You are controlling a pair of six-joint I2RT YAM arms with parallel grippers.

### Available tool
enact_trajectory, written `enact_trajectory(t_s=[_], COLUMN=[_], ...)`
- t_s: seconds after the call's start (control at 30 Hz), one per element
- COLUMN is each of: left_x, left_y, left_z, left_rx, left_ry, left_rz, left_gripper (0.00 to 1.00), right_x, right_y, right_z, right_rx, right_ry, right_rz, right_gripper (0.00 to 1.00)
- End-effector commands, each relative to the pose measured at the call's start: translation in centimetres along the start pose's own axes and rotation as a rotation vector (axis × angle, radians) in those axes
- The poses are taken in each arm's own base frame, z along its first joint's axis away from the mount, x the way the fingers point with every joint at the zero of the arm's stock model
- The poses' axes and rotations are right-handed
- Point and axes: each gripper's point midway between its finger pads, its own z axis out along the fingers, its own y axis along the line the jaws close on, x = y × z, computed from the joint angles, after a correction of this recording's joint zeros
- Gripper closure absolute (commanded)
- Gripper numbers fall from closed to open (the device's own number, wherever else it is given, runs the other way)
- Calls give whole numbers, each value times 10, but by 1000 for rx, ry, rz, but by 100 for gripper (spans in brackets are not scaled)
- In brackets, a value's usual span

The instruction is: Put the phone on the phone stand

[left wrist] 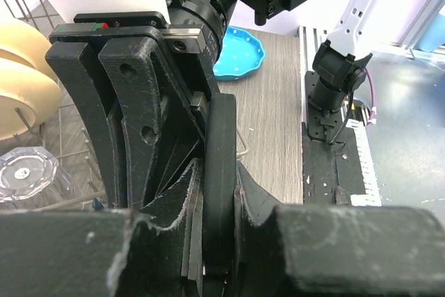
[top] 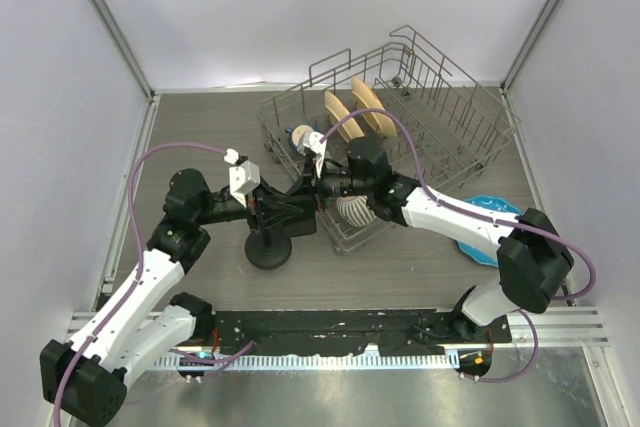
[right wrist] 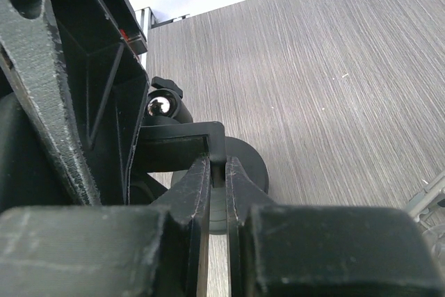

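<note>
Near phone stand [top: 270, 250], L claw [left wrist: 219, 189] & R claw [right wrist: 217, 175] both clamp phone [left wrist: 221, 126].

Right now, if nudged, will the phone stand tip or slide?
Likely slides, not tips: the phone stand has a wide, flat disc base. The tabletop looks smooth, so little grip. Its holder sits on a ball joint, so may swivel.

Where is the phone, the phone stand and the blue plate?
phone [left wrist: 220, 151]: left wrist view, on its thin black edge.
phone stand [top: 268, 252]: top external view, on its round base.
blue plate [left wrist: 240, 53]: left wrist view, on its dotted inside.
</note>
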Motion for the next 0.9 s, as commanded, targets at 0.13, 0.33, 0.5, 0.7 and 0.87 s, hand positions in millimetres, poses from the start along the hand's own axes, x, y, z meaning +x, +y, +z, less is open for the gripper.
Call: enact_trajectory(t_s=[0.13,0.33,0.5,0.7,0.87], left_x=[-35,-39,-48,-42,-33], left_y=[4,23,47,77,90], left_z=[-10,-22,-43,-97,-130], left_rx=[-100,-269,-504,-892,-1088], left_ry=[-69,-71,-110,-132,-132], left_rz=[159,139,18,-90,-93], left_gripper=[100,100,100,100,100], right_x=[-68,-73,-74,-51,-42], right_y=[-13,-39,-63,-79,-69], right_z=[-10,-30,-46,-60,-55], right_rx=[126,341,629,1026,1165], right_ry=[-193,-296,-388,-390,-380], right_rz=[-98,-66,-17,63,47], right_gripper=[99,99,99,99,99])
